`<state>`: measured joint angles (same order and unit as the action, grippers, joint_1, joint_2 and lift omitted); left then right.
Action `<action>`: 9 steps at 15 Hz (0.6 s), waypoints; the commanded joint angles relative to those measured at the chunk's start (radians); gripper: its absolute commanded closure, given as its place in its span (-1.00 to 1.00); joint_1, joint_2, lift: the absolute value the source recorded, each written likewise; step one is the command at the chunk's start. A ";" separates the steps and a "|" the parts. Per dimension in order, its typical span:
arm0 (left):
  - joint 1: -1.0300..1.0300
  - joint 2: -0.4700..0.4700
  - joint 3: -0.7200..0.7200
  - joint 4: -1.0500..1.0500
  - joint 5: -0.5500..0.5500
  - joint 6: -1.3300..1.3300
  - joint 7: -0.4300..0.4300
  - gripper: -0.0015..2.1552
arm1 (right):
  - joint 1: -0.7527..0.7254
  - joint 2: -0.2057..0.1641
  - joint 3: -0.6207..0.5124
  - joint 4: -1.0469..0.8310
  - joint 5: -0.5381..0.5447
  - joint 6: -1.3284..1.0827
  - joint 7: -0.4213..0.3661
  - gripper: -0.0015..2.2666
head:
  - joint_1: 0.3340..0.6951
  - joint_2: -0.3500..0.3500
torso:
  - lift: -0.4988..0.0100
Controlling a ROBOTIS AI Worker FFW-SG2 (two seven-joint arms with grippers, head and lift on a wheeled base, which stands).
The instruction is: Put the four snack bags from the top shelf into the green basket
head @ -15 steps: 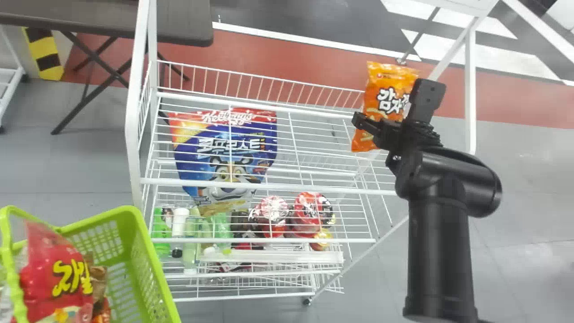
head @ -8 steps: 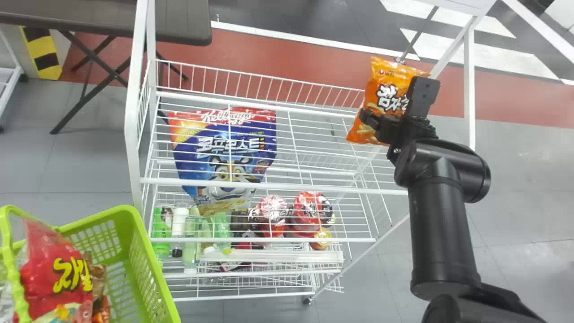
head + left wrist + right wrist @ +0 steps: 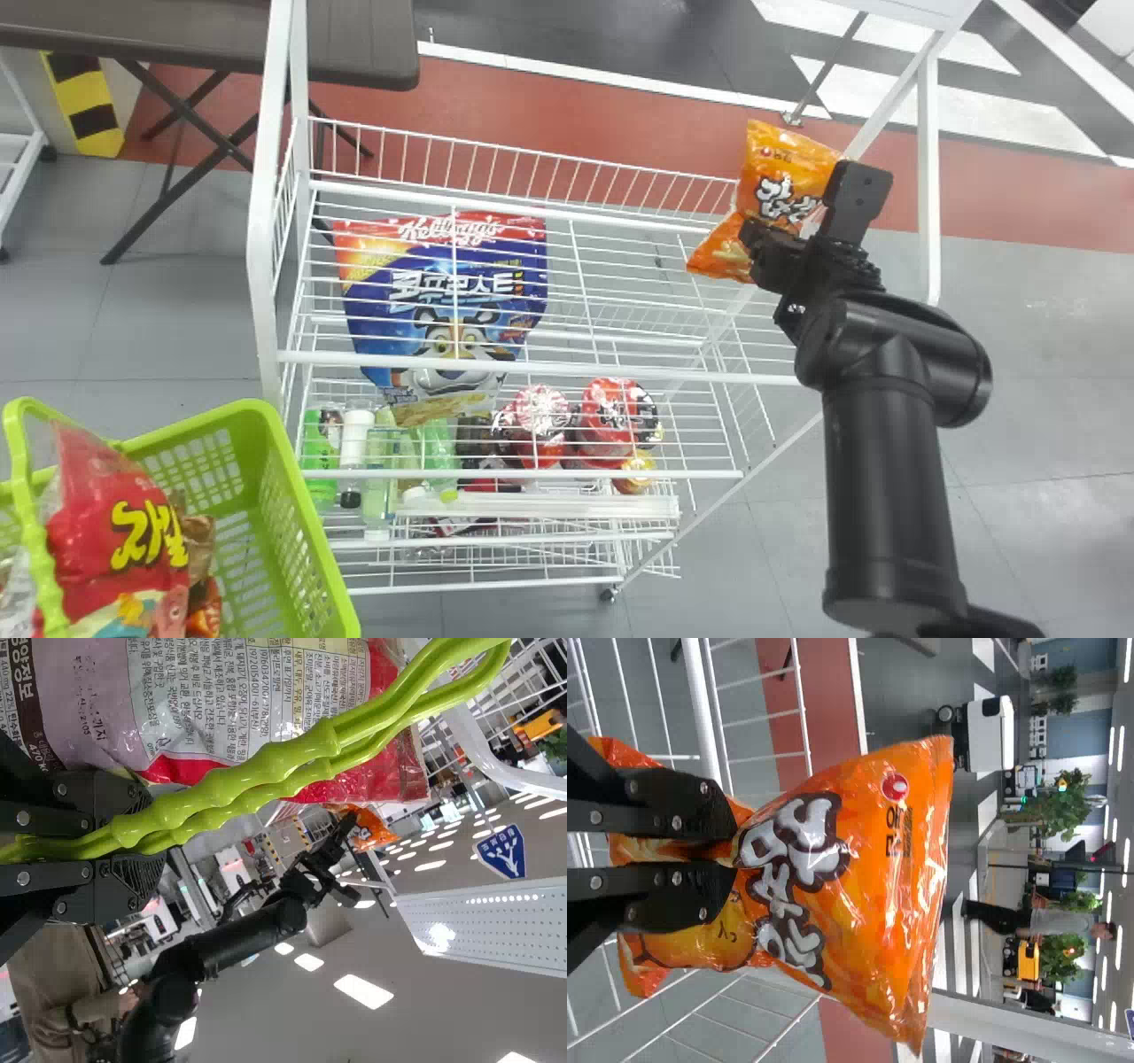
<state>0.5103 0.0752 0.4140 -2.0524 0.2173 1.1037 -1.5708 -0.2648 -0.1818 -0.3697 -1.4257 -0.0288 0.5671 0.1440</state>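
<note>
From my seat at the controls, I've got the right gripper clamped on the orange bag, out at the rack's far right corner. In the head view the bag overlaps the right end of the rack's back rail, its printed face showing and its body tilted. The right wrist view gives me both fingers pinching it toward one end, with the broad printed part spread out beyond the fingertips.

My left gripper is closed around the handle of the basket, which sits just left of the rack, on its near side. Inside the basket I can see the red bag, with the handle across it, and a brown packet beside it.

Through the rack's wires, toward its left, I make out a blue bag. Bottles stand lower in the rack, left of the red tubs. A dark table is behind the rack's left side.
</note>
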 commanded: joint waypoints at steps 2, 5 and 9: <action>-0.003 0.000 -0.001 0.000 0.001 0.003 -0.010 0.99 | 0.139 0.008 0.014 -0.291 -0.132 0.172 0.000 1.00 | 1.00 -1.00 | 0.96; -0.004 0.002 -0.003 0.000 0.001 0.006 -0.010 0.99 | 0.291 0.021 0.048 -0.614 -0.269 0.350 -0.001 1.00 | 1.00 -1.00 | 0.96; -0.004 0.003 -0.003 0.000 0.002 0.006 -0.010 0.99 | 0.418 0.038 0.092 -0.947 -0.482 0.681 0.005 1.00 | 1.00 -0.65 | 0.96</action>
<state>0.5061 0.0772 0.4111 -2.0524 0.2192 1.1099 -1.5708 0.1134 -0.1454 -0.3016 -2.2749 -0.4407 1.1490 0.1464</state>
